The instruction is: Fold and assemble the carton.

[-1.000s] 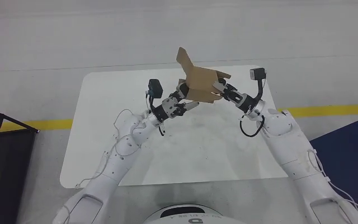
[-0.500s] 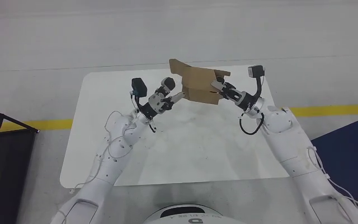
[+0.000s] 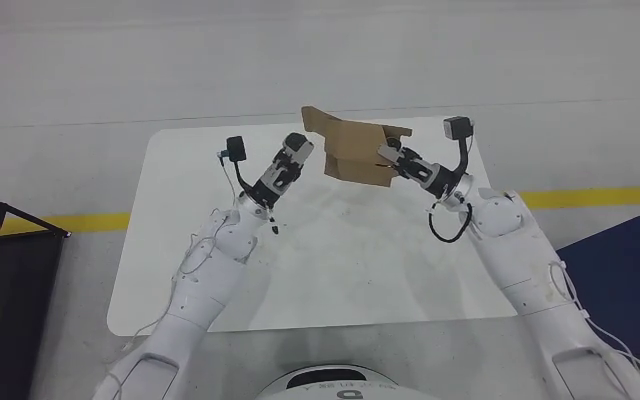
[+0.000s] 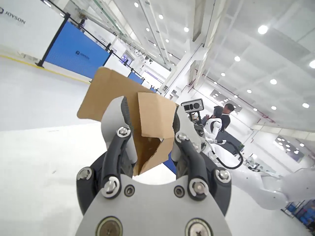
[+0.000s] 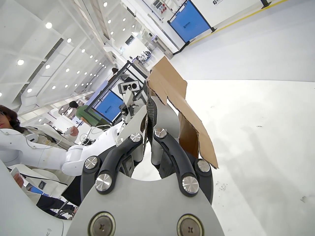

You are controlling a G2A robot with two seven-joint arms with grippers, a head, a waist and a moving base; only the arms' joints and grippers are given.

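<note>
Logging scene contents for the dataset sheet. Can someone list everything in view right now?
carton: 1, brown, partly folded, held up over the far part of the table
table: 1, white, in front of the robot
floor line: 1, yellow, on the floor to either side of the table
black frame: 1, black, on the floor at the robot's left
blue floor patch: 1, blue, on the floor at the robot's right
left claw: 1, silver-grey, open, close beside the carton's left end; contact cannot be told
right claw: 1, silver-grey, shut on the carton's right edge
</note>
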